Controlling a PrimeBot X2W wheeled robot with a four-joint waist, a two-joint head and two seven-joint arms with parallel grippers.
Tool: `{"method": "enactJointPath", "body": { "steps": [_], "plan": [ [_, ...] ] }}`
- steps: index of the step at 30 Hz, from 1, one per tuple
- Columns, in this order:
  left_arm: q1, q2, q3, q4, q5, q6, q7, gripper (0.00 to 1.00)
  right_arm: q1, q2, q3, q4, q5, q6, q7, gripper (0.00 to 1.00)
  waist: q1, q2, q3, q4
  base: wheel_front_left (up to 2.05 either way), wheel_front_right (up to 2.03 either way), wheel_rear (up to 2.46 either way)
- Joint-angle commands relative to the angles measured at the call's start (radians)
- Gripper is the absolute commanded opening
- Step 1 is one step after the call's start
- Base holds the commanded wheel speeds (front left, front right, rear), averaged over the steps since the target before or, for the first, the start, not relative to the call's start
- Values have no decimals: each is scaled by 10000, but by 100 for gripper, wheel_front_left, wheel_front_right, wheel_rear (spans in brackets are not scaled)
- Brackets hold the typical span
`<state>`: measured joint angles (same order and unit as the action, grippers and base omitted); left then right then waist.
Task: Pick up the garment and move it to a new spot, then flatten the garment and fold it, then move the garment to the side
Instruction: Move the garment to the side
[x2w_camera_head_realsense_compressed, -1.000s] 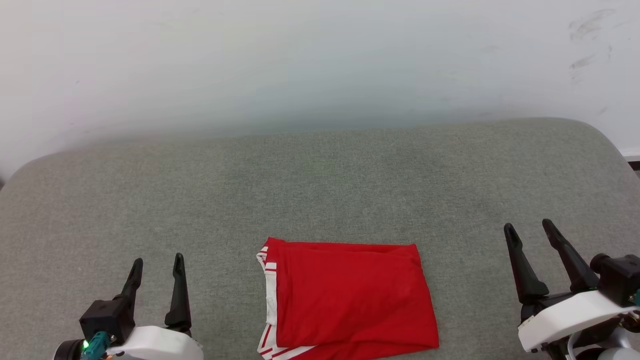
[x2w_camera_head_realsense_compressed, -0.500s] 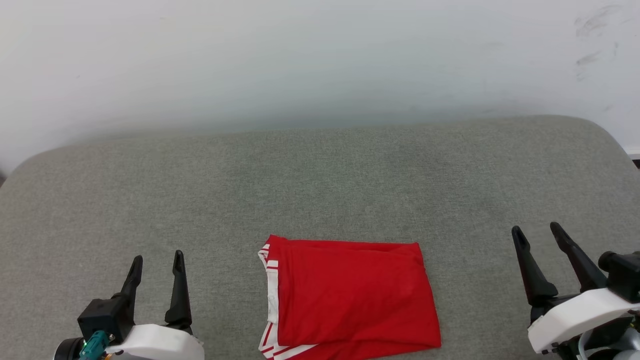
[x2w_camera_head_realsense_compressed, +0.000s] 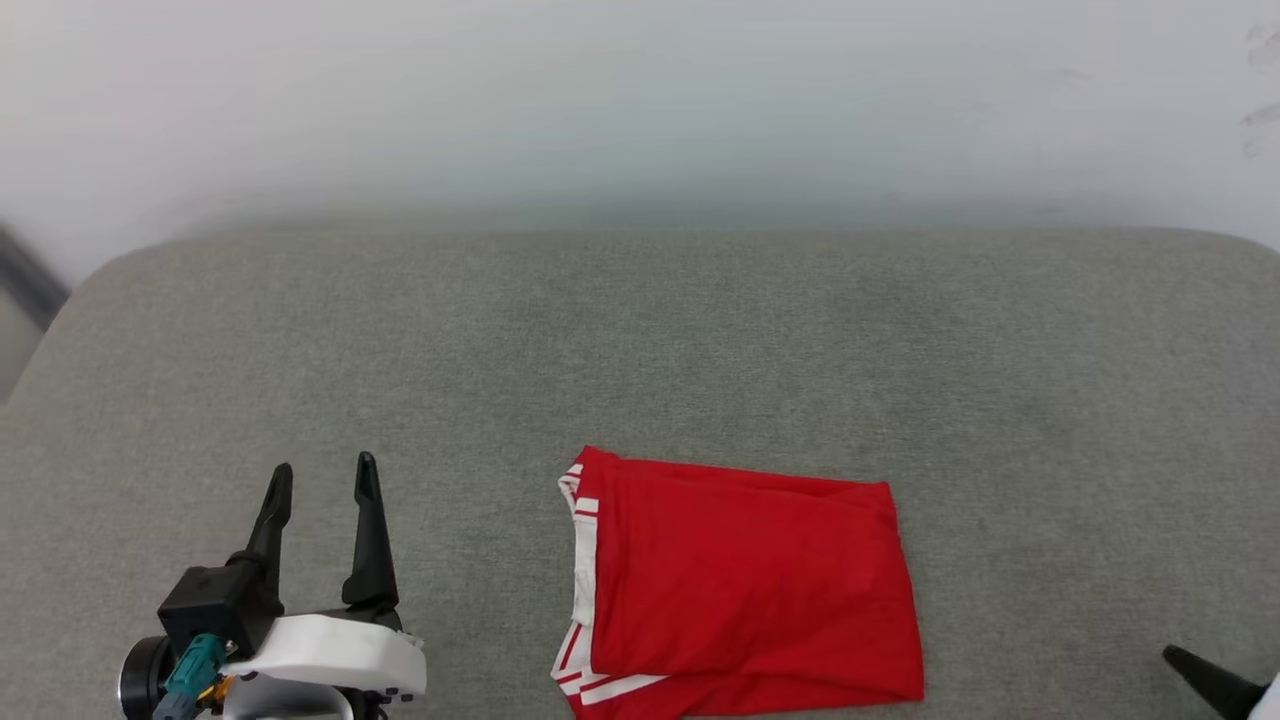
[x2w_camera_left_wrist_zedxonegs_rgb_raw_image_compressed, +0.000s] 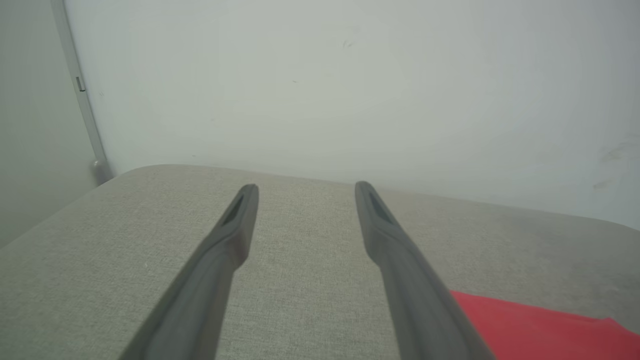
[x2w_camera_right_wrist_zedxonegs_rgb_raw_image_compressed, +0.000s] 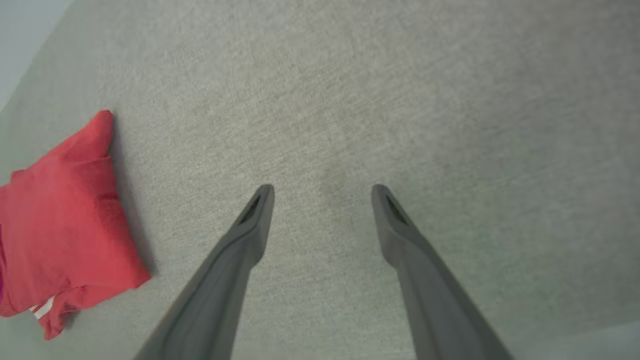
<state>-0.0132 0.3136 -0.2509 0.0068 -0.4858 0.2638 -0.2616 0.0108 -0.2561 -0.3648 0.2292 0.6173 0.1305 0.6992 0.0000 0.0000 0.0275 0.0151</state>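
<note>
The garment (x2w_camera_head_realsense_compressed: 745, 590) lies folded into a red rectangle near the front of the grey surface, its plain red side up and red-white striped trim along its left edge. It also appears as a red corner (x2w_camera_left_wrist_zedxonegs_rgb_raw_image_compressed: 540, 327) in the left wrist view and as a red bundle (x2w_camera_right_wrist_zedxonegs_rgb_raw_image_compressed: 60, 220) in the right wrist view. My left gripper (x2w_camera_head_realsense_compressed: 322, 478) stands open to the garment's left, holding nothing. My right gripper (x2w_camera_right_wrist_zedxonegs_rgb_raw_image_compressed: 322, 192) is open over bare fabric to the garment's right, and one dark fingertip (x2w_camera_head_realsense_compressed: 1195, 672) pokes in at the head view's lower right corner.
The grey upholstered surface (x2w_camera_head_realsense_compressed: 640, 340) spreads wide behind and beside the garment, ending at a white wall (x2w_camera_head_realsense_compressed: 640, 100). Its rounded left corner (x2w_camera_head_realsense_compressed: 90, 290) is near a dark strip at the far left. A wall corner trim (x2w_camera_left_wrist_zedxonegs_rgb_raw_image_compressed: 82, 95) is seen past the left edge.
The camera has shifted, sliding the scene right. My right gripper has dropped back toward the lower right corner, leaving only a fingertip in the head view. The left gripper sits slightly higher. The garment stays folded.
</note>
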Motion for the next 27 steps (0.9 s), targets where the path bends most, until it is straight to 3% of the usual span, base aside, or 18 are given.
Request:
{"method": "enactJointPath", "body": {
  "steps": [1, 4, 6, 11, 19, 20, 22, 27],
  "plan": [
    [-170, -51, 44, -18, 84, -53, -44, 100, -212, 146, -55, 179, 163, 1, 522, 100, 0, 0, 204, 229, 0, 0, 0],
    [-282, -221, 69, 12, 195, -164, -44, 100, -498, 572, -338, 383, 764, 1, 1637, 100, 0, 0, 453, 446, 0, 0, 0],
    [-446, -335, 77, 21, 268, -248, -43, 100, -926, 1213, -472, 463, 1540, 1, 2269, 100, 0, 0, 644, 569, 0, 0, 0],
    [-819, -549, 44, 138, 454, -436, -34, 100, -1731, 1901, -477, 798, 2586, 1, 3133, 100, 0, 0, 1101, 909, 0, 0, 0],
    [-1223, -692, 136, 365, 663, -682, -34, 100, -2735, 2083, 312, 2252, 3945, -2, 3454, 100, 0, 0, 1528, 1329, 0, 0, 0],
    [-1229, -726, 179, 398, 665, -688, -34, 100, -2781, 2085, 503, 2467, 4031, -3, 3501, 74, 0, 0, 1535, 1350, 0, 0, 0],
    [-1231, -755, 227, 472, 715, -713, -34, 100, -2842, 2116, 855, 2773, 4172, -6, 3380, 0, 0, 0, 1507, 1377, 0, 0, 0],
    [-1133, -763, 289, 652, 797, -819, -34, 100, -2932, 2013, 1582, 2547, 3768, 0, 2812, 0, 0, 0, 1261, 1286, 0, 0, 0]
  ]
}}
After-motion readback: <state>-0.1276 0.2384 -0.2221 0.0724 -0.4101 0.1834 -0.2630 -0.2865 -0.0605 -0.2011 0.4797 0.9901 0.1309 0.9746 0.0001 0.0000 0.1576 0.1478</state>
